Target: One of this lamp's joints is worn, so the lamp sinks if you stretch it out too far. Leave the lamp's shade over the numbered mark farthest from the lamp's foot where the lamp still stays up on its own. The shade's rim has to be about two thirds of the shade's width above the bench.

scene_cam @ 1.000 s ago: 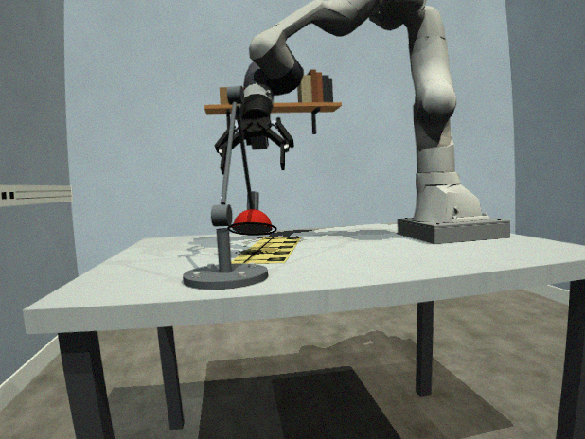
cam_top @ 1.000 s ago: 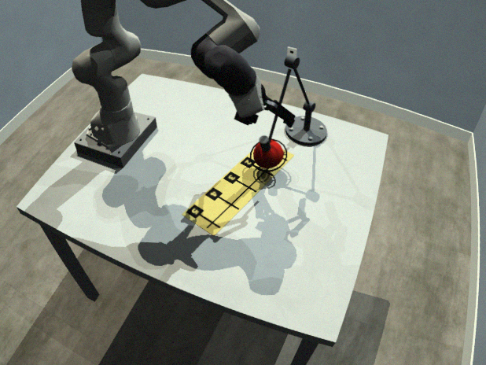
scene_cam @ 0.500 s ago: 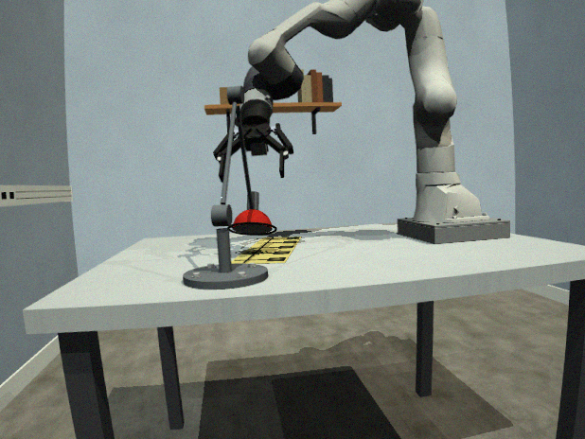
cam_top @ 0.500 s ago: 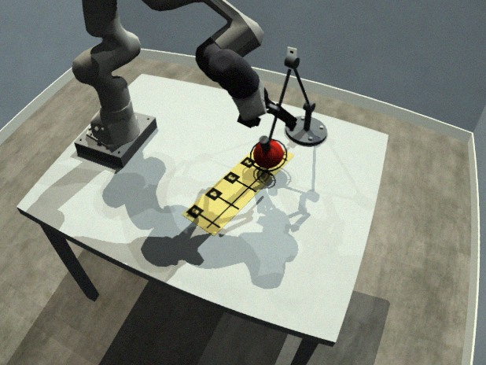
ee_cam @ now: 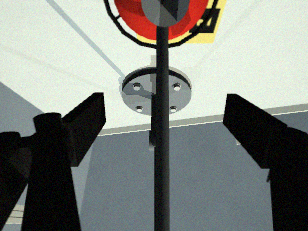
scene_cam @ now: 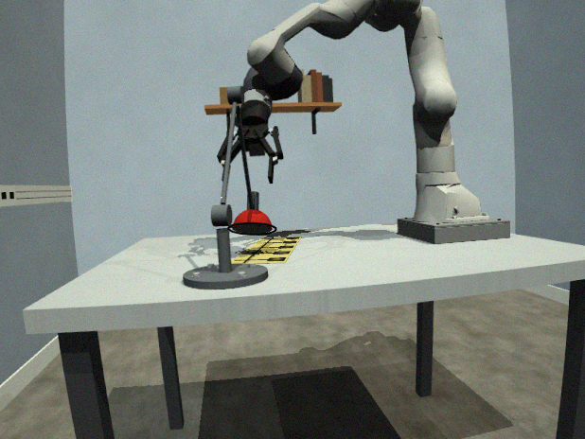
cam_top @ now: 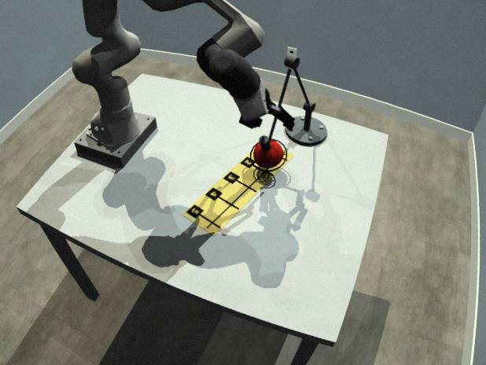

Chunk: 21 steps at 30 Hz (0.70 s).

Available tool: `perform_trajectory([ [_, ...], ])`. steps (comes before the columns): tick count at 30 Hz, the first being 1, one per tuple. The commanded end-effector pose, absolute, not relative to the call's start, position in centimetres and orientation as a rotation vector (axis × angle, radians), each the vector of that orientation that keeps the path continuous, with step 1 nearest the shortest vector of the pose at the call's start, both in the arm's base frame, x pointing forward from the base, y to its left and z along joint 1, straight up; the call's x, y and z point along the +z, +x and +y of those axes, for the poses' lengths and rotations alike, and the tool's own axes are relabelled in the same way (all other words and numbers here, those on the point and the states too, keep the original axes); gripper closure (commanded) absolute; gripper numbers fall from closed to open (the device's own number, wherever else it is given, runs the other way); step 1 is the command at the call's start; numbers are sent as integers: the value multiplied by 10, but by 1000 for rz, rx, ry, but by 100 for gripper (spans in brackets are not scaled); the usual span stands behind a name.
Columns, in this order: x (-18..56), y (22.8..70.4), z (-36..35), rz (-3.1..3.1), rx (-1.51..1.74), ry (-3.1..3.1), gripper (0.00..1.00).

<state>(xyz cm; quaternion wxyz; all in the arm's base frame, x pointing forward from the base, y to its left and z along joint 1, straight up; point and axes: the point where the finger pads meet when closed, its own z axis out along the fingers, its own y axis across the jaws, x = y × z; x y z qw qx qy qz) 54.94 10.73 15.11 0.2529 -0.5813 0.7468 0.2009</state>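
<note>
The lamp's round grey foot (cam_top: 306, 131) stands at the back of the white bench. Its two thin arms fold at a high elbow (cam_top: 292, 60). The red shade (cam_top: 269, 154) with a black rim hangs a little above the near-foot end of the yellow strip (cam_top: 236, 189) of numbered marks. The shade also shows in the side view (scene_cam: 252, 219) and the wrist view (ee_cam: 161, 16). My gripper (cam_top: 281, 116) straddles the lamp's upper arm rod (ee_cam: 161, 124) above the shade. Its fingers are open, with a gap on each side of the rod (ee_cam: 162, 129).
The robot's base (cam_top: 115, 138) is bolted to the bench's back left. A wall shelf with books (scene_cam: 284, 101) hangs behind the arm. The lamp's foot also shows in the wrist view (ee_cam: 155, 92), near the bench's edge.
</note>
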Motion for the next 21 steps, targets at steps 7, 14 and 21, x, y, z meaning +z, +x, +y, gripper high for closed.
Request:
perform_trajectory([
  [7, 151, 549, 108, 2029, 548, -1581, 90],
  [14, 151, 549, 108, 2029, 550, -1582, 90],
  [21, 151, 549, 107, 2030, 548, -1581, 90],
])
